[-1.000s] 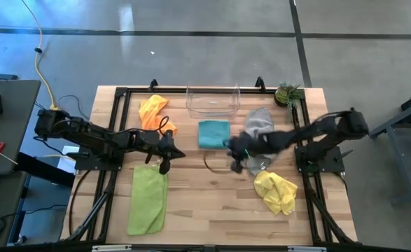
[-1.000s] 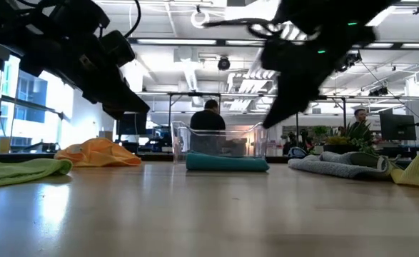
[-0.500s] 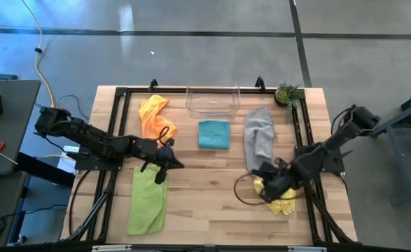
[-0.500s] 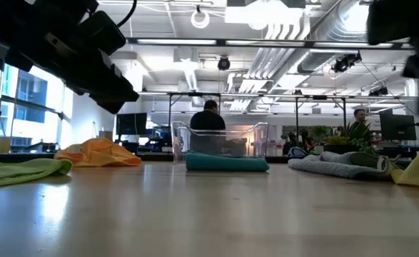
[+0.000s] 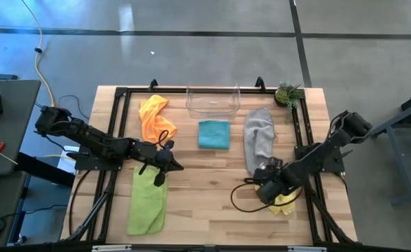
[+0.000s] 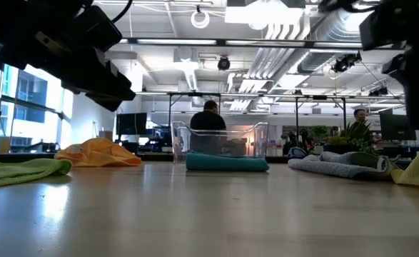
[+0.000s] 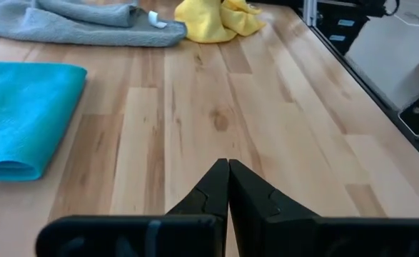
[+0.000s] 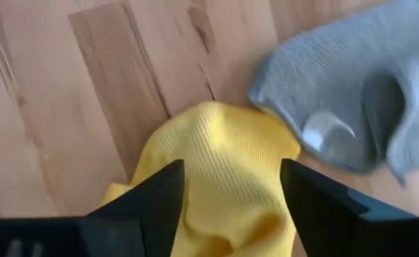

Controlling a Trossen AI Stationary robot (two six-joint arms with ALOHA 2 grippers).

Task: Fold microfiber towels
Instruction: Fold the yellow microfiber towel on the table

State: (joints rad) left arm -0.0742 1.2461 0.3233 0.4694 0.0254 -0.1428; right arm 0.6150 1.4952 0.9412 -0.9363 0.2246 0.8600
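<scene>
Yellow towel (image 8: 216, 171) lies between spread right pincer (image 8: 230, 187) fingers.

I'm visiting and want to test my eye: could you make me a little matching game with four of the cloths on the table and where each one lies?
Cloths:
1. teal towel
2. yellow towel
3. orange towel
4. lime green towel

Places:
A. crumpled, under the right arm's open fingers
B. spread long at the table's front left
C. folded flat, just in front of the clear bin
D. bunched at the back left

Pairs: 1-C, 2-A, 3-D, 4-B
</scene>
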